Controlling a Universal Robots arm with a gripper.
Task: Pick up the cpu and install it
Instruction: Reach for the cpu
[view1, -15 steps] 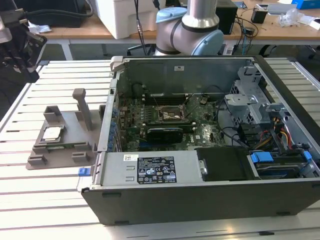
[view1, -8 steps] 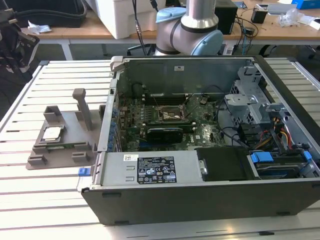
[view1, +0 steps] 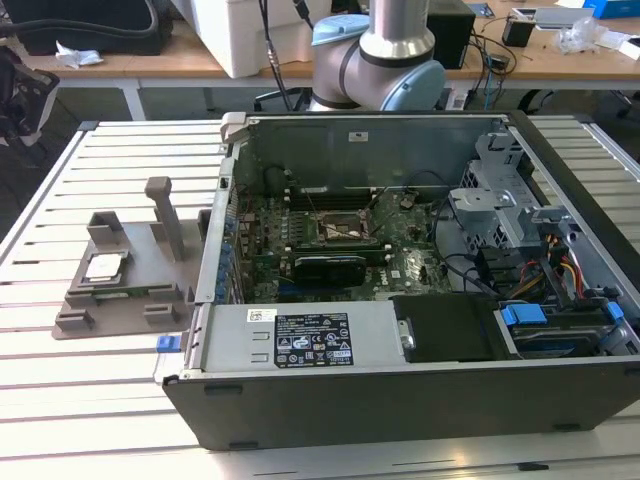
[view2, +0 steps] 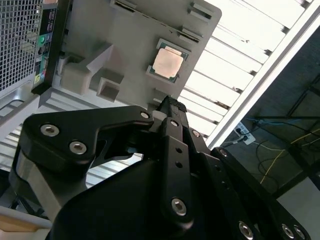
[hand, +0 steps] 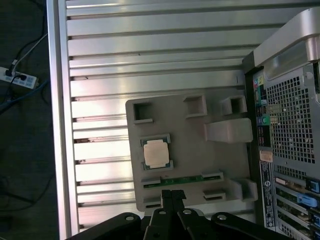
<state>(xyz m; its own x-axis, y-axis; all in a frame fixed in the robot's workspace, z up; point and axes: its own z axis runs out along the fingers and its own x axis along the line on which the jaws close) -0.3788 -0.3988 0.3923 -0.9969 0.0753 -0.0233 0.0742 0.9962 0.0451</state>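
The cpu (view1: 105, 266), a small square chip with a silvery top, lies flat in a recess of the grey holder tray (view1: 120, 300) on the slatted table, at the exterior view's left of the open computer case (view1: 400, 400). Both wrist views look down on the cpu (hand: 156, 154) (view2: 167, 62) from well above. My gripper (hand: 172, 194) (view2: 170, 104) hangs over the tray's edge, apart from the chip. Its black fingertips (hand: 166, 196) are pressed together, shut, with nothing between them. The open socket (view1: 347, 230) sits mid-motherboard inside the case.
The tray (hand: 190, 150) carries raised posts (view1: 165, 215) and blocks beside the cpu. A black graphics card (view1: 330, 268) lies just below the socket. Cables and drive bays (view1: 540, 280) fill the case's right side. The arm's joint (view1: 385, 60) rises behind the case.
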